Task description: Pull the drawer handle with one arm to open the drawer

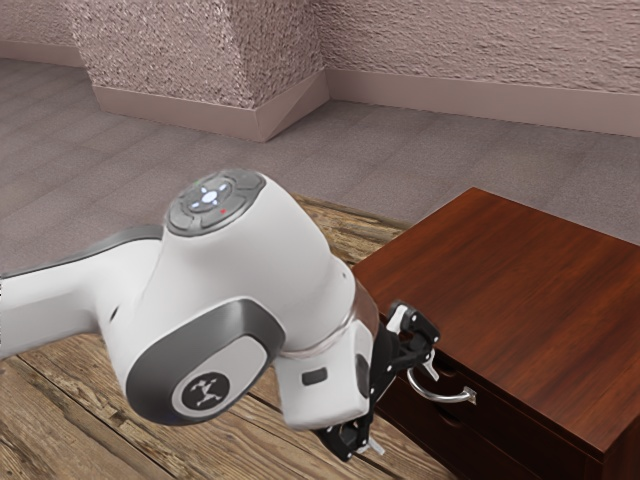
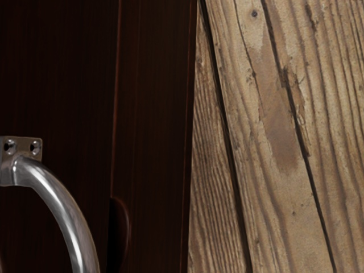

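Hanging beside the drawer handle (image 1: 447,392), the gripper (image 1: 400,390) is released; wrist view reveals its mounting screws (image 2: 9,147).

Count on inspection: one white robot arm (image 1: 230,300); one dark wooden drawer cabinet (image 1: 520,290); one curved metal handle (image 1: 445,396) on its front; one mounting plate (image 2: 21,147) carrying two screws (image 2: 9,147); one plank table (image 1: 60,420). Number of drawers: not determinable.
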`<state>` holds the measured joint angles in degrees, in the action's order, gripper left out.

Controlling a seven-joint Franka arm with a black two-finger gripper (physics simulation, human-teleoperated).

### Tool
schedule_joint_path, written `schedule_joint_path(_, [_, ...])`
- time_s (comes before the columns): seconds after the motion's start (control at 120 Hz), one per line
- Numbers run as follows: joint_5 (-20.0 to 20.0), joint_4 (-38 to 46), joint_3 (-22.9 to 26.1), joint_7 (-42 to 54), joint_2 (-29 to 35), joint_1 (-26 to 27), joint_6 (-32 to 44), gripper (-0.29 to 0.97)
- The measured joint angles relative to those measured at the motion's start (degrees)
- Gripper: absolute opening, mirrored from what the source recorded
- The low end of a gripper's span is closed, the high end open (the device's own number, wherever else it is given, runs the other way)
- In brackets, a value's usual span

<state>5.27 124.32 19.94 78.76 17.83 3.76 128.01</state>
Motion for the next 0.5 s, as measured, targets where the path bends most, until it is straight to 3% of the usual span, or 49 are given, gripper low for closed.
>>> schedule_joint_path(0.5, [-1.2, 0.0, 1.7, -3.3, -0.2, 0.0, 0.2, 0.68])
